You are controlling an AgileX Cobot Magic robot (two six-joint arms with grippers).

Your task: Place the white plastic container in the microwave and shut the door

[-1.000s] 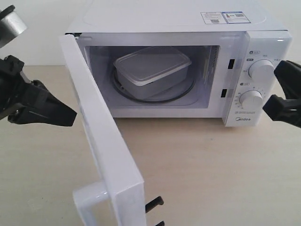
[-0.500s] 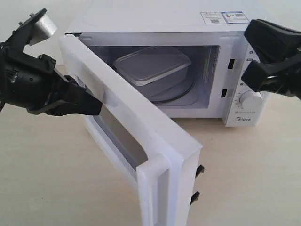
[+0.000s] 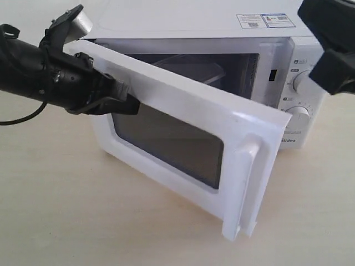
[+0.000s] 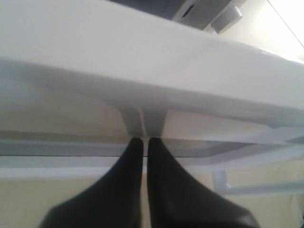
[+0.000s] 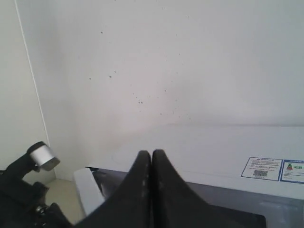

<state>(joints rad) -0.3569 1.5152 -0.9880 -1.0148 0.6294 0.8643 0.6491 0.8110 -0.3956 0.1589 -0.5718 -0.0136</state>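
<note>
While my left gripper (image 3: 132, 107), pinched shut on nothing, presses its tips on the door (image 3: 166, 138) near the hinge side, I see the door half-open, handle (image 3: 248, 172) edge angled outward. My right gripper (image 5: 151, 154), shut and empty, is held up in front of the microwave (image 3: 183, 19). The white plastic container (image 3: 194, 66) lies inside, mostly hidden.
</note>
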